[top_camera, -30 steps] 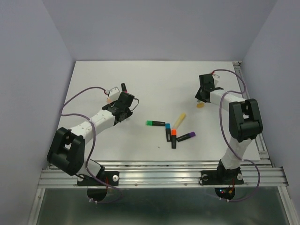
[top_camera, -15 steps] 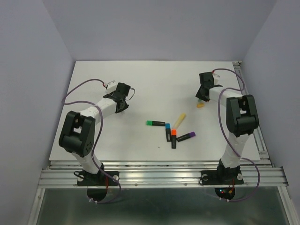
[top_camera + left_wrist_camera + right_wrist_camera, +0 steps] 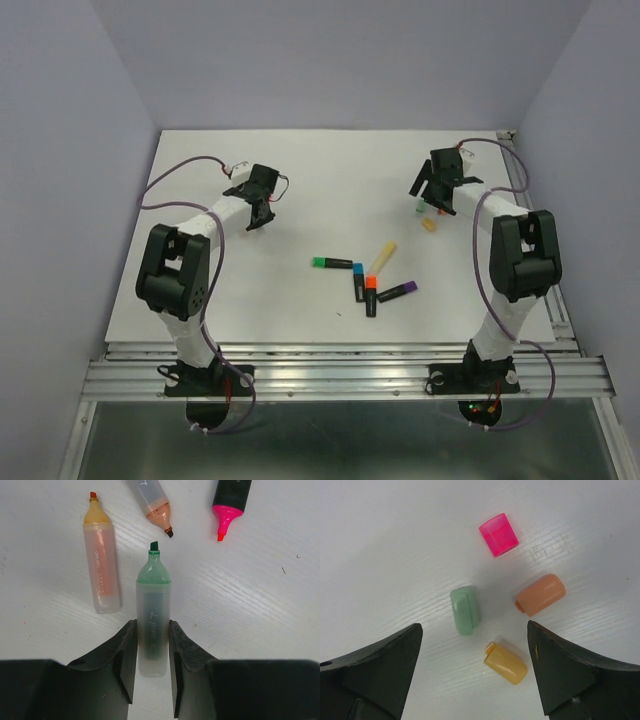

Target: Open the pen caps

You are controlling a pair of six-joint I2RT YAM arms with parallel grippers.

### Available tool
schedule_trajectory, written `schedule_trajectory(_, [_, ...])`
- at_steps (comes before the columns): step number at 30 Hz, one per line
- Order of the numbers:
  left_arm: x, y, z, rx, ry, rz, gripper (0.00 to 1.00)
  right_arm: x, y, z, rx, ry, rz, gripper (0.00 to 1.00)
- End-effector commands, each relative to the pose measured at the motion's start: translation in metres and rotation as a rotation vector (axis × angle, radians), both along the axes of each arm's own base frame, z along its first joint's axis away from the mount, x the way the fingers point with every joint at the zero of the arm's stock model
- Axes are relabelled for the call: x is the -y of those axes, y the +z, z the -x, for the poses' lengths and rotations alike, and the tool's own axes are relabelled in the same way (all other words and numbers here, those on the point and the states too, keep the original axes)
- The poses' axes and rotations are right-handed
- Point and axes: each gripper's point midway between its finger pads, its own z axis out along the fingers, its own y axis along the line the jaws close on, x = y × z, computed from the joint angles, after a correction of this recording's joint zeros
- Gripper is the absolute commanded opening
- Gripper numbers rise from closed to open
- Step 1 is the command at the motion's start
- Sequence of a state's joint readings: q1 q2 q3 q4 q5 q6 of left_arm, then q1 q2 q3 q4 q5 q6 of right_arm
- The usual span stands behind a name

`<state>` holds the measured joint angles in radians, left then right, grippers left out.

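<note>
Right tool (image 3: pixel 472 627) hangs wide apart over four loose pen caps (image 3: pixel 498 534) near the right edge of the tabletop (image 3: pixel 330 170). Left tool (image 3: pixel 151 625) clamps the open green pen (image 3: pixel 153 587). Next, likely: drop it, fetch a capped pen (image 3: pixel 331 263).

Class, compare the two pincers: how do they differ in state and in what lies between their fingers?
The left pincer is shut on an uncapped green highlighter; the right pincer is open and holds nothing. Left faces three more pens; right hangs above four loose caps. Both are over the table.
</note>
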<state>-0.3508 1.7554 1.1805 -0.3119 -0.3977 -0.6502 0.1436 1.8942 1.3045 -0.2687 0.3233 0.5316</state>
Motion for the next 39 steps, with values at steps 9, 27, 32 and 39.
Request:
schedule_trajectory(9, [-0.013,0.006,-0.009,-0.035,-0.008,-0.051,0.61,-0.012,0.071,0.09,0.184,0.073,-0.156,1.0])
schedule_trajectory(27, [0.082,0.053,0.062,0.048,-0.254,0.246,0.99,-0.002,0.089,0.176,0.279,0.092,-0.168,1.0])
schedule_trajectory(32, [0.128,0.043,0.108,-0.031,-0.147,0.361,0.99,0.003,0.084,0.177,0.25,0.062,-0.154,1.0])
schedule_trajectory(39, [0.179,0.028,0.151,-0.129,-0.029,0.458,0.99,0.01,0.08,0.181,0.248,0.024,-0.138,1.0])
